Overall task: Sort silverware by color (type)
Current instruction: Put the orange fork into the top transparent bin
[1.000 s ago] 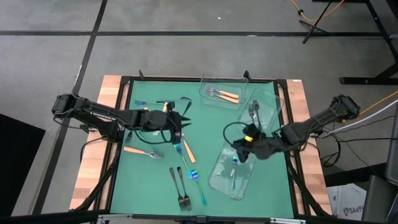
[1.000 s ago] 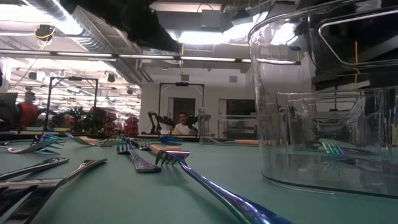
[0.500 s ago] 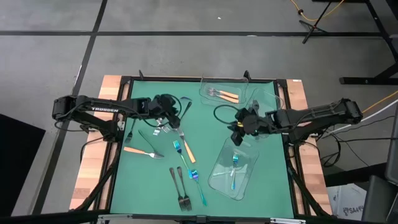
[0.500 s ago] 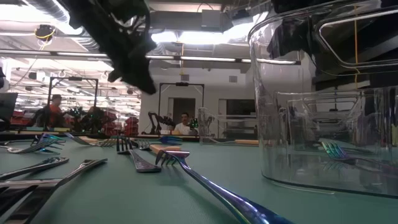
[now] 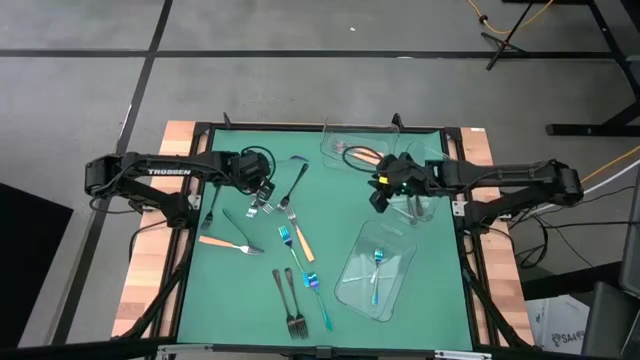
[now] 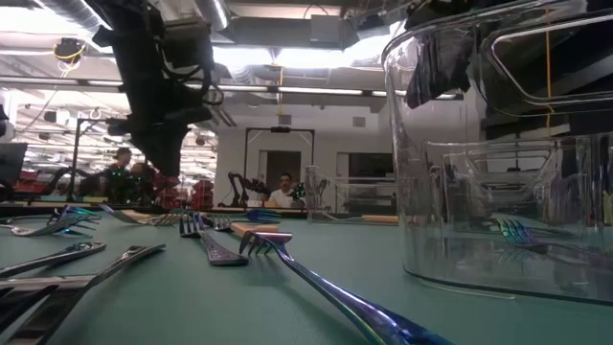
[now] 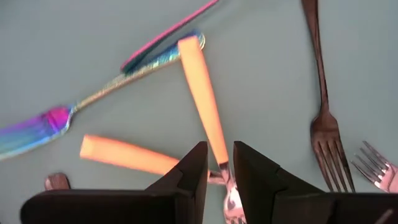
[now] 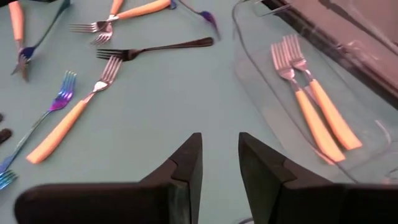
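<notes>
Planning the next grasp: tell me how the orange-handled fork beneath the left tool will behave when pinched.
The orange-handled fork with the silver head looks stiff: its handle runs straight. Lying across other forks, it probably sits unsteadily, so the left tool may skid it. Its smooth handle could slip.

Left gripper [image 5: 262, 183] now farther back-left over forks; right gripper [image 5: 380, 192] off clear trays, farther back.

Even overhead light, soft shadows, some blur

Ceiling lights [image 6: 316, 56] glare white at the upper centre of the low view, and the arm there is a dark silhouette. The nearest fork [image 6: 326, 287] blurs at the lower edge. The left wrist view is smeared throughout; the clear tray [image 8: 261, 118] in the right wrist view shows faint reflections.
</notes>
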Motion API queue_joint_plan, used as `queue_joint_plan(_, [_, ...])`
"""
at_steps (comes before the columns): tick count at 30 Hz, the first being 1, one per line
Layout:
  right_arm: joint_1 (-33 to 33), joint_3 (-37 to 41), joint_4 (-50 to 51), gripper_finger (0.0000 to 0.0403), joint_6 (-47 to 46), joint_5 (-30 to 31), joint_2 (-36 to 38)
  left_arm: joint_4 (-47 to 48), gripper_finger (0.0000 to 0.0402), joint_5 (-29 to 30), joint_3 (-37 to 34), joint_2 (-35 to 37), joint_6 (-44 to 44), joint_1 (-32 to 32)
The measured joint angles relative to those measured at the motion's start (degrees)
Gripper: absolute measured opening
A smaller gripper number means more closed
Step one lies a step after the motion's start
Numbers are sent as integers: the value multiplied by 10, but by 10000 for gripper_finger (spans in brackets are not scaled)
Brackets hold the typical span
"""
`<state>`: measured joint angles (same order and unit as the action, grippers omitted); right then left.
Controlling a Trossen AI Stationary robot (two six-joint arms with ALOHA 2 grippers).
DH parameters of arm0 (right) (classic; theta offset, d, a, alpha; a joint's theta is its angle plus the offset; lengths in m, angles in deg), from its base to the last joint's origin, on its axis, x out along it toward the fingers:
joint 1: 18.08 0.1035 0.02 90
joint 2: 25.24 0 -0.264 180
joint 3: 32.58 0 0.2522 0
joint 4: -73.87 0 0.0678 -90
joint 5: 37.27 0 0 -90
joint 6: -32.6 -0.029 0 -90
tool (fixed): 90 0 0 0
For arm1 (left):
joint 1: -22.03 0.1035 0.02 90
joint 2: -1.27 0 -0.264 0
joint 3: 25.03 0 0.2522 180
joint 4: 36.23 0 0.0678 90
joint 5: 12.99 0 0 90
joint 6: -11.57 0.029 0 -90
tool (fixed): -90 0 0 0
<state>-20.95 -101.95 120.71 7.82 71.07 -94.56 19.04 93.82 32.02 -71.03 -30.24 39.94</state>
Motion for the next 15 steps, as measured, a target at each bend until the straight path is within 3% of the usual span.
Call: queue_joint_plan(15, [-5, 0, 0, 92, 13, 0, 0, -15, 71, -4, 0, -56, -16, 0])
